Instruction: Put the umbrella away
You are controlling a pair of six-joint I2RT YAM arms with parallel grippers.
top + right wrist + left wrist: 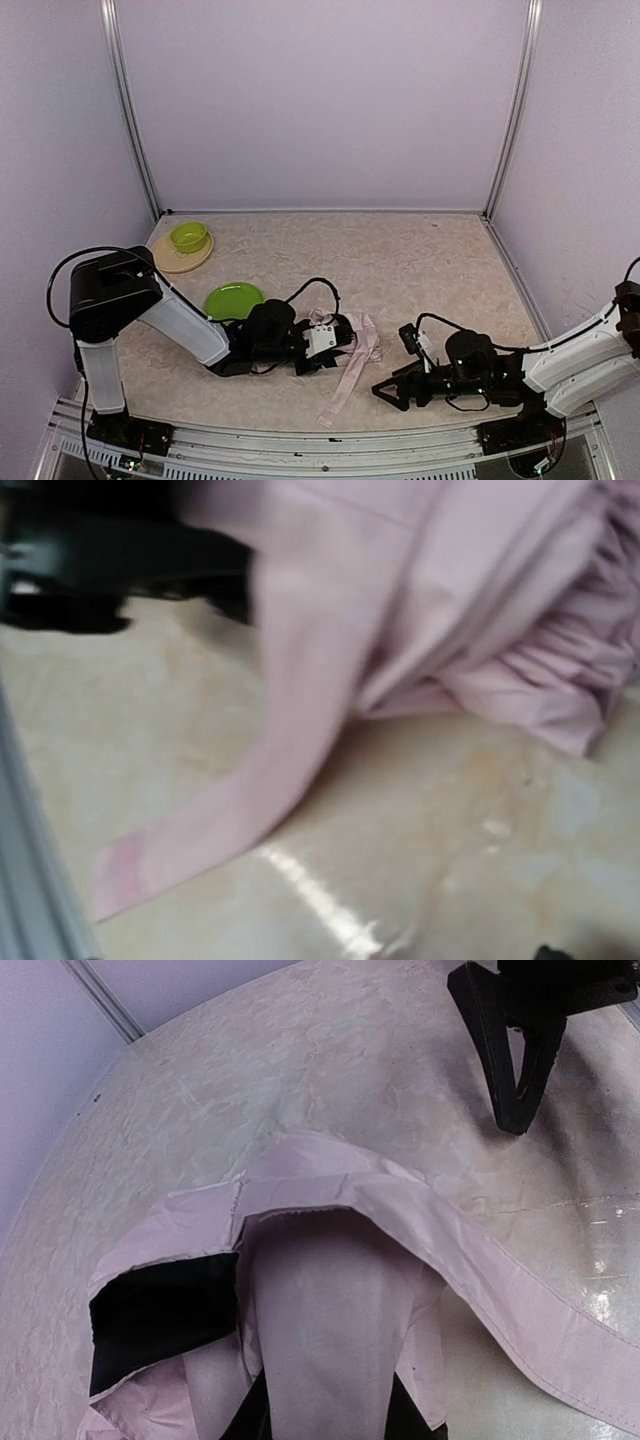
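Our left gripper (pixel 343 342) pinches a fold of the umbrella (pixel 366 336), while the right gripper (pixel 388 393) sits spread and empty just beside its strap (pixel 345 386). The umbrella lies collapsed but loose on the table (pixel 420 270) between our arms, so we judge that gathering, wrapping and stowing are all left to do.

Both arms reach low toward each other, right gripper (pixel 388 397) with fingers spread.
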